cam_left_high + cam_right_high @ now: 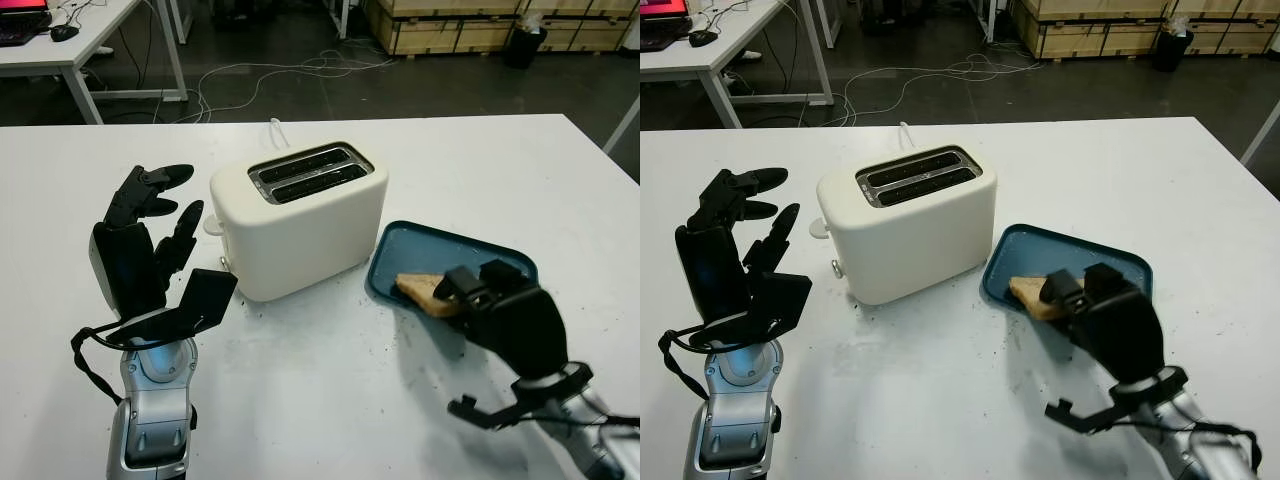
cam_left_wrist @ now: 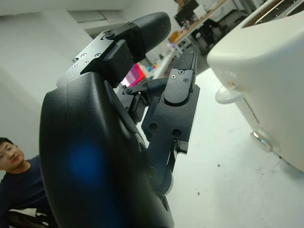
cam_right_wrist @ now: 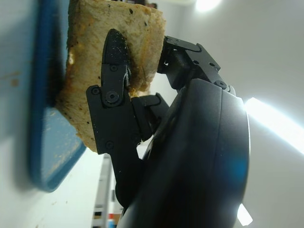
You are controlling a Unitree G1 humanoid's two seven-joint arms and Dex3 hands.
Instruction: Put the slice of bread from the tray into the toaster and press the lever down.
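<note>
A cream two-slot toaster point(image 1: 300, 220) stands mid-table with both slots empty; its lever knob point(image 1: 213, 225) sticks out of the left end, up. To its right lies a blue tray point(image 1: 445, 245) holding a slice of bread point(image 1: 422, 291). My right hand point(image 1: 458, 290) is at the tray's near side, shut on the slice. In the right wrist view its fingers point(image 3: 116, 61) press both faces of the bread point(image 3: 95, 19), whose lower edge still meets the tray point(image 3: 47, 156). My left hand point(image 1: 150, 225) is raised, open, left of the toaster beside the lever point(image 2: 229, 94).
A white cord point(image 1: 277, 130) runs off behind the toaster. The table's far edge meets a floor with cables, a desk point(image 1: 70, 45) and pallets beyond. A person point(image 2: 14, 164) sits off to one side in the left wrist view.
</note>
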